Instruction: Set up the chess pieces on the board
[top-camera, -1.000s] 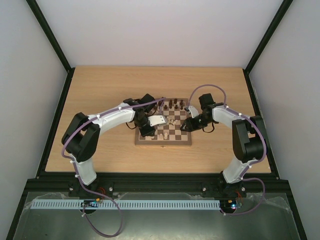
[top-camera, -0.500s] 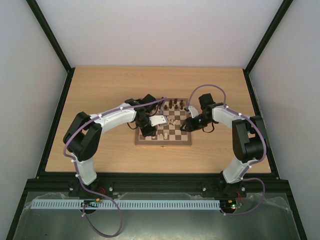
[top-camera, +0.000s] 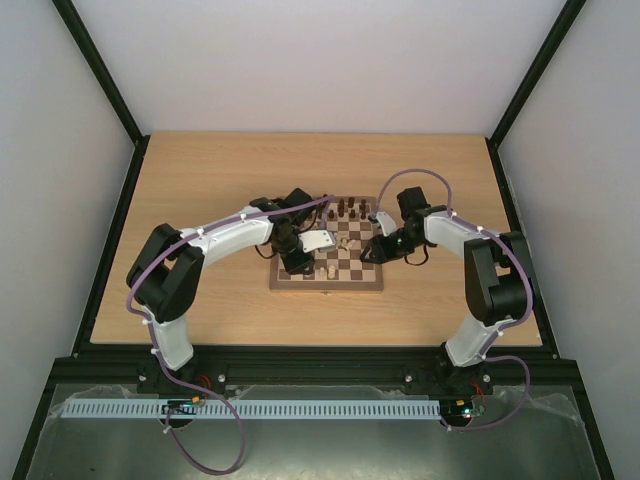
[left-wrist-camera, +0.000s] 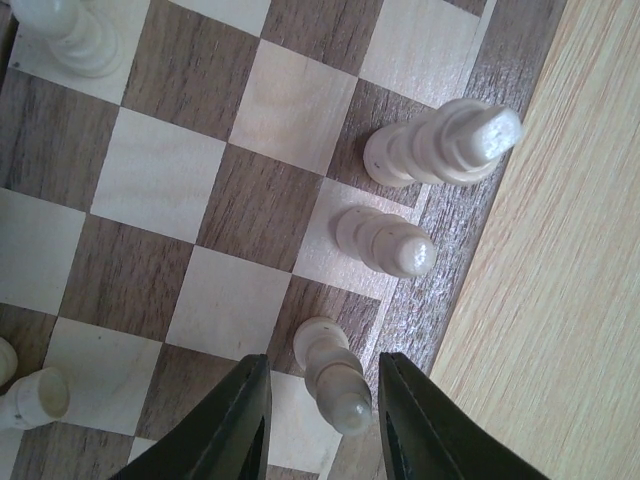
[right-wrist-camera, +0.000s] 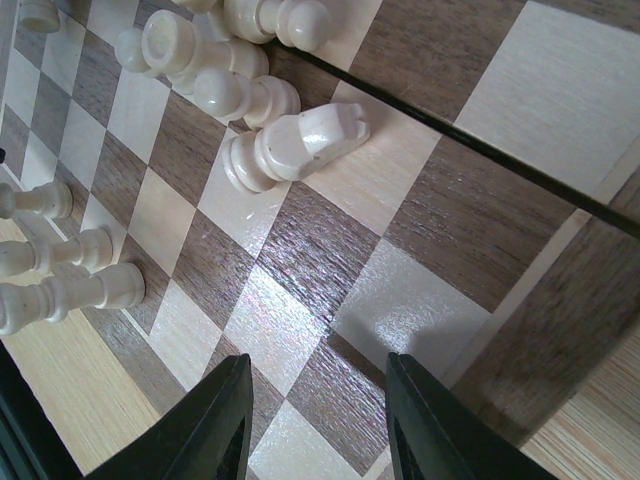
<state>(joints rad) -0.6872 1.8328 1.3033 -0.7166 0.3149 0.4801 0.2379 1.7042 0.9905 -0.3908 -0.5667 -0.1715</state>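
Note:
The board (top-camera: 352, 272) lies mid-table. Dark brown pieces (top-camera: 345, 210) stand along its far edge. Cream pieces (top-camera: 343, 242) lie loose near its middle. My left gripper (top-camera: 298, 264) is open at the board's near edge. In the left wrist view its jaws (left-wrist-camera: 322, 425) stand either side of a cream pawn (left-wrist-camera: 335, 372) without touching it. Another pawn (left-wrist-camera: 385, 240) and a taller cream piece (left-wrist-camera: 440, 148) stand beside it on the edge row. My right gripper (right-wrist-camera: 320, 425) is open and empty over bare squares, short of a fallen cream knight (right-wrist-camera: 295, 145).
A cluster of cream pieces (right-wrist-camera: 215, 60) lies behind the knight. Three cream pieces (right-wrist-camera: 60, 290) show along the near board edge in the right wrist view. The light wooden tabletop (top-camera: 200, 180) surrounds the board; black frame rails (top-camera: 110, 230) run along its sides.
The left arm has edged very slightly to the right. The right arm and the pieces have not visibly moved.

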